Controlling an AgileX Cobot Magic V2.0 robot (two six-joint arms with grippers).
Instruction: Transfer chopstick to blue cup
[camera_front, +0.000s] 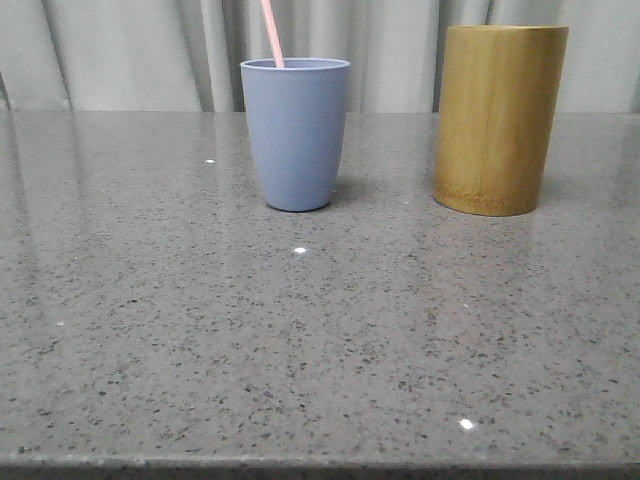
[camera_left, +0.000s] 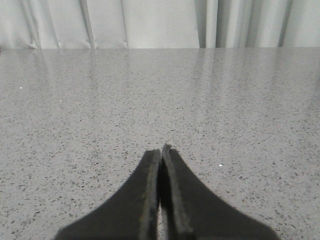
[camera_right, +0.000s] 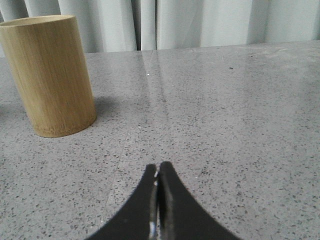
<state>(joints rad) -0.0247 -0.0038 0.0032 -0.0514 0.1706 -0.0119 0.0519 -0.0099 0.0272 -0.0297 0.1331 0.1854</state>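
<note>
With a pale pink chopstick (camera_front: 272, 32) already leaning inside the blue cup (camera_front: 296, 133), just left of the bamboo holder (camera_front: 499, 118), and both arms' jaws pressed together empty over the tabletop (camera_front: 320, 350), a stray sweep could topple the cup.

One chopstick (camera_front: 272, 32), one blue cup (camera_front: 296, 132) — one bamboo holder (camera_front: 498, 118).
</note>
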